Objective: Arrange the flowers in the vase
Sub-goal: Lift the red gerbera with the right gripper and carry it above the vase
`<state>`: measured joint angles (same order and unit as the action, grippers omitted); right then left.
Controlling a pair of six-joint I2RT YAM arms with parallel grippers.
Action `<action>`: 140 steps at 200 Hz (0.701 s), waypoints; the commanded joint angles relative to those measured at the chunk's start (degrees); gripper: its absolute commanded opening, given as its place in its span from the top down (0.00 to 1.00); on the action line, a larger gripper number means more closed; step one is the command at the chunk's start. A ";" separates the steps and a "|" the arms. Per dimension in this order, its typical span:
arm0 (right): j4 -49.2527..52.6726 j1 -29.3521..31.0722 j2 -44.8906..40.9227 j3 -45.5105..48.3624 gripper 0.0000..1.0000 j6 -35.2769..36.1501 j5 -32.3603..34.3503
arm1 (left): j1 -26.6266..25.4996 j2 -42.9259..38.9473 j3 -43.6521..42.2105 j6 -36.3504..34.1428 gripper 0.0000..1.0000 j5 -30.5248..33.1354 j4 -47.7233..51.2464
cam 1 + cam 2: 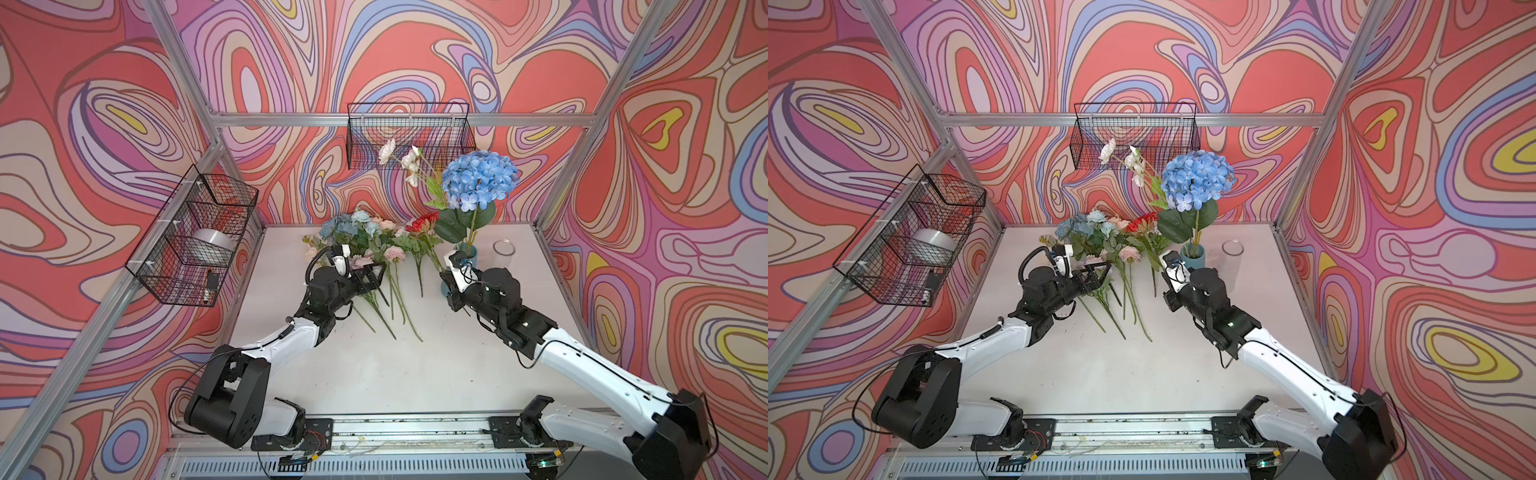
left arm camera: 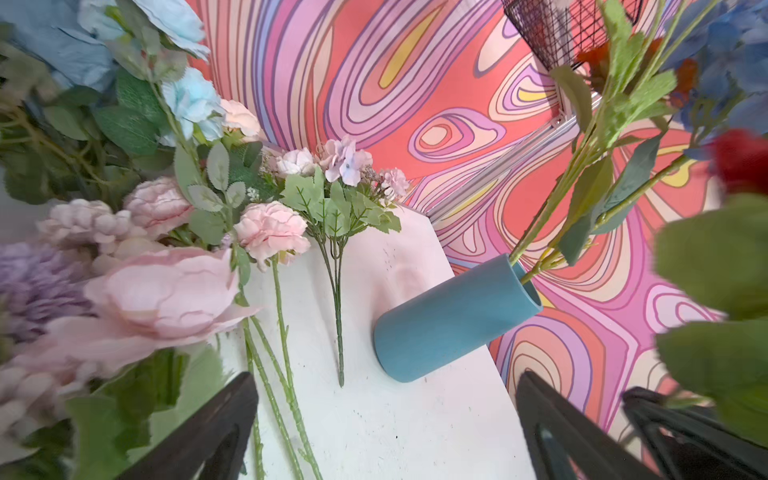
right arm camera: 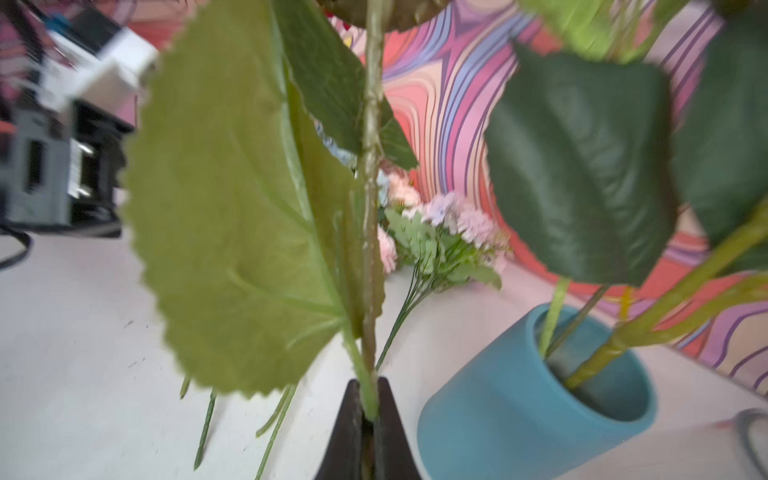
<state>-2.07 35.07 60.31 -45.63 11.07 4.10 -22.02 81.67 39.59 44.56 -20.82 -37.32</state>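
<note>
The teal vase stands at the back right and holds a big blue hydrangea and white blossoms. Several more flowers lie in a pile left of it, among them dusty-blue roses and pink blooms, with their stems pointing toward the front. My right gripper is shut on the green stem of the red sunflower, just left of the vase. My left gripper is open, well above the loose stems, with nothing between its fingers.
A clear glass jar stands right of the vase. One wire basket on the left wall holds a silver roll, and another wire basket hangs on the back wall, behind the white blossoms. The aluminium frame posts edge the white table.
</note>
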 commanded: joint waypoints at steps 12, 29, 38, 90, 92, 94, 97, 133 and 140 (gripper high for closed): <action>-18.41 0.05 -3.72 5.28 1.00 6.45 6.87 | -3.43 5.40 5.95 -0.99 0.00 -3.44 -5.37; -27.55 -0.38 -3.48 8.11 1.00 7.04 8.44 | -5.51 8.29 9.06 -1.64 0.00 -4.34 -6.67; -31.86 -0.81 -2.58 9.00 1.00 7.33 8.70 | -6.22 9.83 10.70 -1.84 0.00 -4.97 -7.11; -39.74 -3.69 5.96 2.96 1.00 14.94 3.05 | -7.68 17.03 17.97 -1.07 0.00 -8.49 -9.40; -39.76 -3.93 6.31 2.53 1.00 15.05 2.61 | -7.69 17.21 18.08 -1.06 0.00 -8.53 -9.47; -39.77 -4.17 6.61 2.13 1.00 15.24 2.19 | -7.75 17.38 18.22 -0.99 0.00 -8.69 -9.56; -39.69 -4.54 7.10 1.56 1.00 15.41 1.51 | -7.77 17.65 18.46 -0.92 0.00 -8.79 -9.73; -41.88 -9.72 13.86 -4.45 1.00 14.41 -5.32 | -8.34 19.04 19.12 -0.52 0.00 -9.36 -10.93; -43.13 -10.30 15.31 -5.13 1.00 14.09 -6.43 | -8.30 19.21 19.12 -0.46 0.00 -9.49 -11.02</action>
<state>-40.38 27.16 71.99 -47.83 25.04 3.36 -29.78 99.94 57.14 43.72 -28.64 -44.84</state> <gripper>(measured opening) 0.061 0.998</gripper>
